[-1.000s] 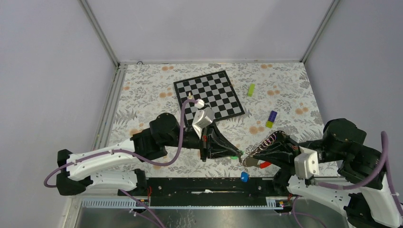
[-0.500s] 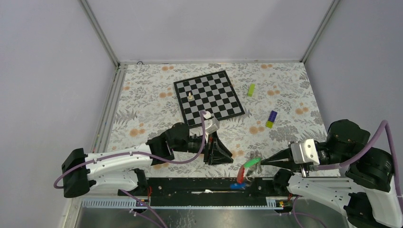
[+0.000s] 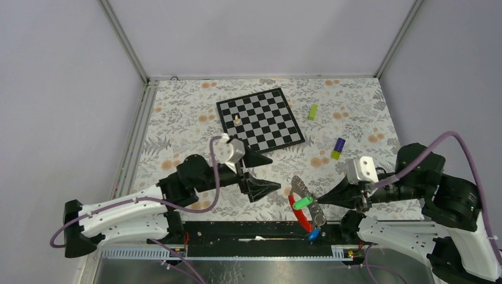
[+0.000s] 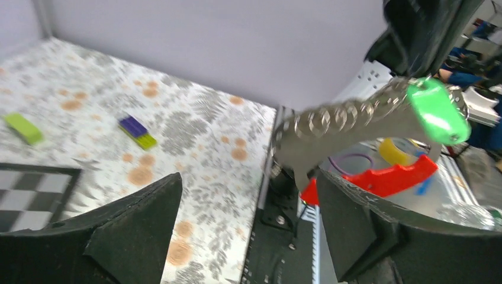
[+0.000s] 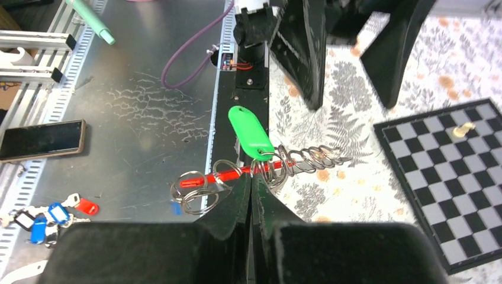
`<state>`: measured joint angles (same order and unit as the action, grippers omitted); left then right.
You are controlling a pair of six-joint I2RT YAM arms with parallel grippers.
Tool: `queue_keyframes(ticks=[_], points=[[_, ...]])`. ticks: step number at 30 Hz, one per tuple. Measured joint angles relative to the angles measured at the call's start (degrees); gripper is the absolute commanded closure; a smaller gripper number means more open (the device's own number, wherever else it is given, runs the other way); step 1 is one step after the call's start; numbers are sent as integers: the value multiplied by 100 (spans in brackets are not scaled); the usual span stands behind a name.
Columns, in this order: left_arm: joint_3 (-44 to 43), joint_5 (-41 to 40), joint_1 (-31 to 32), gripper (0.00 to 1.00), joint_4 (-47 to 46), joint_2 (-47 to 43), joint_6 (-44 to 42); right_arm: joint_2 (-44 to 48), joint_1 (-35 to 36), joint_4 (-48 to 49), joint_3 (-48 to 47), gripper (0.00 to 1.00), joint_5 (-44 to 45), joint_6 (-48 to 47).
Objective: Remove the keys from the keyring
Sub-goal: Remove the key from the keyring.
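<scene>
My right gripper [image 5: 253, 177] is shut on the keyring [image 5: 269, 171], pinching its wire rings above the table's near edge; from above the jaw tips [image 3: 314, 200] meet the bunch. From the ring hang a green-headed key [image 5: 251, 133], a red strap [image 5: 219, 176], a coiled spring chain [image 5: 311, 158] and a small blue piece [image 3: 312, 235]. My left gripper [image 3: 265, 173] stands open, left of the bunch and apart from it. In the left wrist view nothing sits between the left gripper [image 4: 248, 177] jaws, and the green key [image 4: 441, 109] and red strap [image 4: 385, 180] hang ahead to the right.
A chessboard [image 3: 260, 118] with a small pale piece [image 3: 237, 119] lies mid-table. A lime block [image 3: 312, 111] and a purple-and-yellow block [image 3: 338, 148] lie to its right. Off the table, the metal bench holds a phone [image 5: 41, 139] and other tagged keys [image 5: 41, 216].
My left gripper has opened, let go of the bunch and drawn back to the left. The right gripper keeps the keyring, which now hangs and has swung below its tips.
</scene>
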<state>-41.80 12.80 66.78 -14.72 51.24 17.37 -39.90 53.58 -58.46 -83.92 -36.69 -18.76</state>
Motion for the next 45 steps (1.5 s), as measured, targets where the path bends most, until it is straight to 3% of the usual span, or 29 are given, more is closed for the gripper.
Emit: queue_keyframes(ticks=[7,16,28,41,45], points=[[-291,-603,0,14,225,-442,-848,-476,4,-98,-26,100,391,540],[-372,-361,76,9,219,-527,-2149,-763,4,-306,-35,100,625,1003],[-970,-424,1294,7,629,304,-4151,-903,4,-442,-70,100,402,1204],[-1521,-516,1971,33,850,732,-4651,-831,4,-380,-66,100,225,1329],[-1587,-643,2044,35,979,960,-4760,-820,4,-380,-63,100,85,1351]])
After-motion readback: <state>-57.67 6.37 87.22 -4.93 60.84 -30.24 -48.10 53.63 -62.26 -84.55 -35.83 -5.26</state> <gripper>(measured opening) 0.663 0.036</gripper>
